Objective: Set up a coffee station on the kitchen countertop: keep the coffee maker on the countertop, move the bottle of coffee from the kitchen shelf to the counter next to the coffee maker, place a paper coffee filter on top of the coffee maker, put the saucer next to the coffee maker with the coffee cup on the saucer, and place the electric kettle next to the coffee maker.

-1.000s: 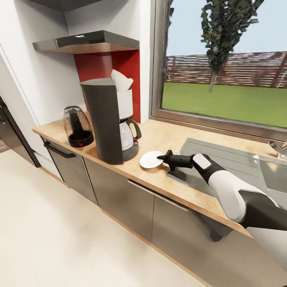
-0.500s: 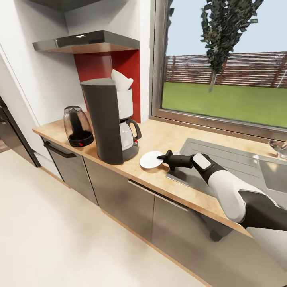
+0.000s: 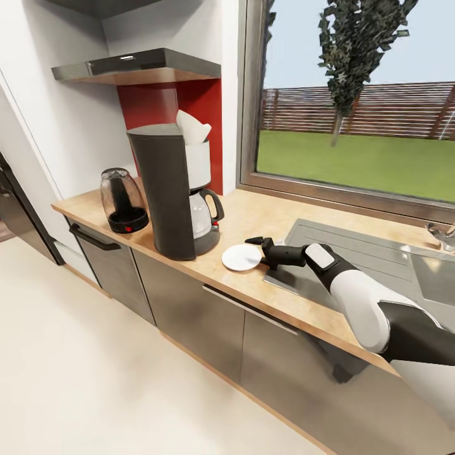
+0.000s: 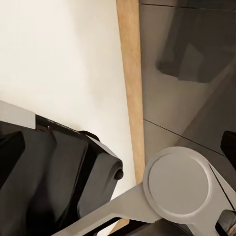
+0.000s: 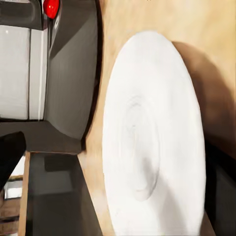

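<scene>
**Saucer flat on surface, right jaws spread beside it**

Head view, centre frame: saucer (image 3: 241,258) lies flat on the wood surface (image 3: 265,218), just beside the coffee maker (image 3: 174,189) base. Right gripper (image 3: 258,253) at the saucer's right rim, jaws apart, one finger above the plate edge, one below; nothing held. Paper filter (image 3: 191,128) sits atop the coffee maker. Kettle (image 3: 123,201) left of the machine, near the surface's left end. Sink (image 3: 379,259) at right. Right wrist view: saucer (image 5: 155,137) close, machine base (image 5: 71,73) alongside. Left jaws: cannot tell.
</scene>
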